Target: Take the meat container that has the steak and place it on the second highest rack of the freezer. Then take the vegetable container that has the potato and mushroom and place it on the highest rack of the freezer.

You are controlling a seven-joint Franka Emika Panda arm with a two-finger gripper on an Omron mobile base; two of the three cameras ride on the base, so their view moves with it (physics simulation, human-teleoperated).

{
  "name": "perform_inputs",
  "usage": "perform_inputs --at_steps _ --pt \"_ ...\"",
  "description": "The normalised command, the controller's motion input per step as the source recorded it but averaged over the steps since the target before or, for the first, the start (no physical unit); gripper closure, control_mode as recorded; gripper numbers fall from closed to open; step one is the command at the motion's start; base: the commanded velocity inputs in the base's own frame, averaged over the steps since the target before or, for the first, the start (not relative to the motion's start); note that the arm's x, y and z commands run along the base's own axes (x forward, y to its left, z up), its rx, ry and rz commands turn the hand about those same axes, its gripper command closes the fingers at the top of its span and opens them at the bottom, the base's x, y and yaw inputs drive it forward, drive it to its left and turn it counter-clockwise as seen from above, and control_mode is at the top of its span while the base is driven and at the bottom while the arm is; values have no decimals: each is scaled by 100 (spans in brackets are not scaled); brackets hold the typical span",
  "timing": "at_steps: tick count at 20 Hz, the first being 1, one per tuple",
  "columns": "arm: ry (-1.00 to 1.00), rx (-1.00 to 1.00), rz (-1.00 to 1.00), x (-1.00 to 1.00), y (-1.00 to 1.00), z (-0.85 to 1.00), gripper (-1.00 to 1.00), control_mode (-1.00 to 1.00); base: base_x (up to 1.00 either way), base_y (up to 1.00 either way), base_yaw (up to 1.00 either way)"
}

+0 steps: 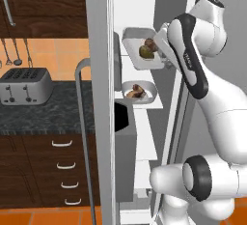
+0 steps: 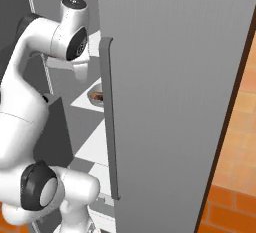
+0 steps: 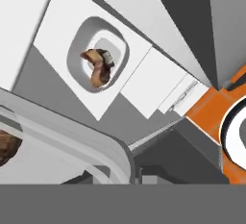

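You're facing the open freezer (image 1: 99,98), its white interior showing beside the grey door. The white arm (image 1: 193,69) reaches into the upper part of it. On the second highest rack (image 1: 144,104) sits the oval meat container (image 1: 140,91) with the steak (image 1: 135,91) inside; in the hand view that container (image 3: 98,55) lies below the hand on its white shelf. Higher up, the square vegetable container (image 1: 143,48) is tilted toward you at the level of the highest rack, carrying the potato (image 1: 145,51) and the mushroom (image 1: 150,43). The gripper (image 1: 166,50) is clamped on that container's right edge, jaws nearly together on the rim.
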Motion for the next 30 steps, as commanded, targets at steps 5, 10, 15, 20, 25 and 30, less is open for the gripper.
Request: perform_inputs --at_steps 5,10,15,20,25,30 --pt "27 0 -17 100 16 13 100 -100 0 0 0" --pt "6 -7 -13 99 20 -51 100 -100 0 0 0" --pt "-4 -15 -13 100 1 -18 100 -100 0 0 0" --pt "0 -12 -10 83 0 -43 100 -100 0 0 0" --pt "1 0 -11 100 0 -5 100 -100 0 0 0" --pt "-1 0 -19 61 0 -36 100 -100 0 0 0"
